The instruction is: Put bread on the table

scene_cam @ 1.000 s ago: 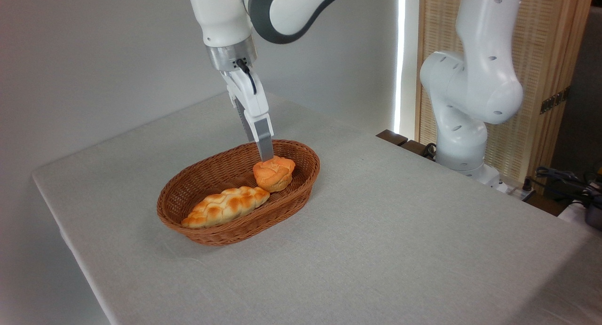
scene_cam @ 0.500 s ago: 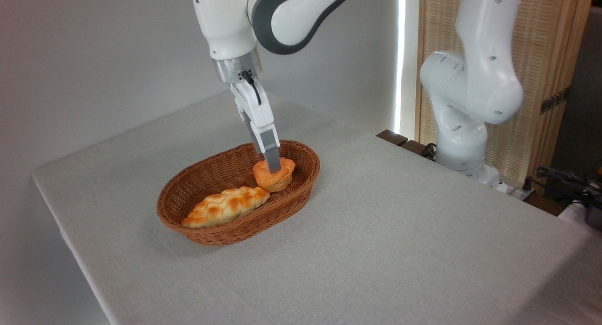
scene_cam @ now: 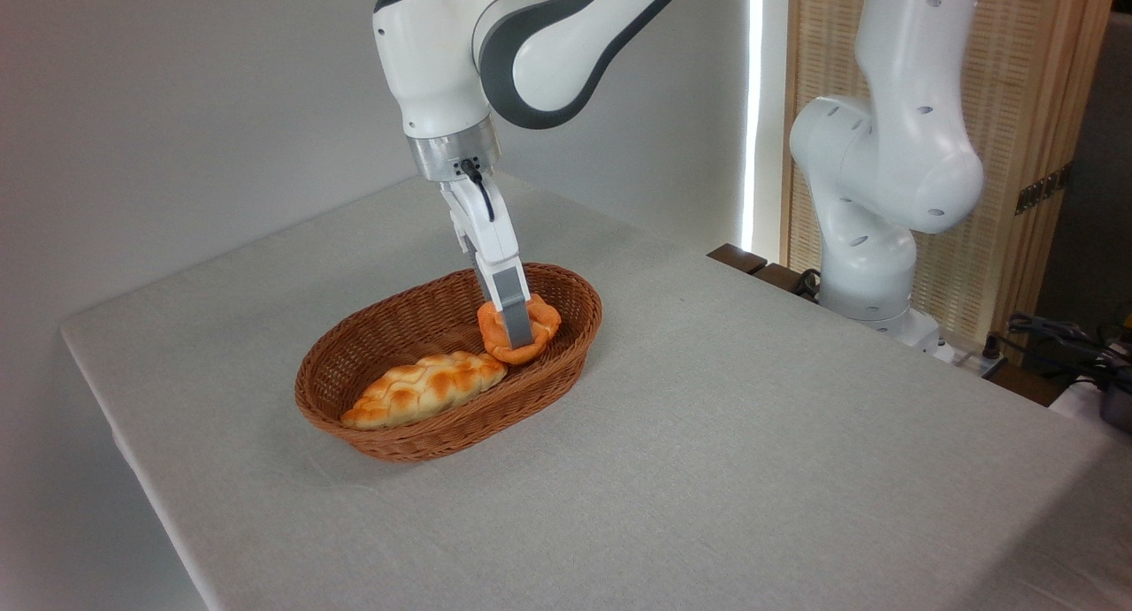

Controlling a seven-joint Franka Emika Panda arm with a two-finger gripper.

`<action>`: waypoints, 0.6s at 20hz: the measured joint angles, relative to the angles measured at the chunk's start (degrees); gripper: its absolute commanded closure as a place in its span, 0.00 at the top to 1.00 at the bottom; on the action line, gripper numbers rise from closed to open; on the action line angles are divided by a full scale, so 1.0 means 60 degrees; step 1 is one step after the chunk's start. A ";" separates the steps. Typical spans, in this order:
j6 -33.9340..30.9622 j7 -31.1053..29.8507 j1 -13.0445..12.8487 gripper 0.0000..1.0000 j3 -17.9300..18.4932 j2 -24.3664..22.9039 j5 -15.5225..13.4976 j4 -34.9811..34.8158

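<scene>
Tool (scene_cam: 517, 335) of mine was open and pressing on the bread (scene_cam: 522, 328), which sat squashed in the basket (scene_cam: 380, 434) beside the long loaf (scene_cam: 423, 388). I judged it the pressing step. Next I needed to keep pressing on it.

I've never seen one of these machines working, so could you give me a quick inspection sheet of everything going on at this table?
Surface: table under a plain light cloth, bare apart from the basket.
Job's things: bread, a small orange bun, squashed, in the right end of the wicker basket.
Clutter: braided loaf lying in the basket, left of the bun.
Grippers: gripper pointing down, one finger across the bun's front; it is open and pressing on it.
Cables: black lead on the wrist; dark wires at the far right.
Surroundings: grey wall, wooden screen, robot base.
</scene>
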 measured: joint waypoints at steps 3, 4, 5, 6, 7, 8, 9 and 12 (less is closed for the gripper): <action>0.0005 0.0000 0.0002 0.41 0.0000 0.0042 0.0034 -0.0001; 0.0005 0.0000 0.0004 0.41 0.0000 0.0047 0.0040 -0.0001; 0.0005 0.0000 0.0008 0.41 0.0000 0.0047 0.0053 -0.0001; 0.0006 0.0000 0.0011 0.40 0.0000 0.0047 0.0060 -0.0001; 0.0006 0.0000 0.0014 0.39 0.0000 0.0047 0.0062 -0.0001; 0.0006 0.0000 0.0016 0.36 0.0000 0.0047 0.0062 -0.0001; 0.0006 0.0000 0.0017 0.34 0.0000 0.0047 0.0062 -0.0001; 0.0010 0.0000 0.0048 0.28 0.0000 0.0039 0.0062 0.0027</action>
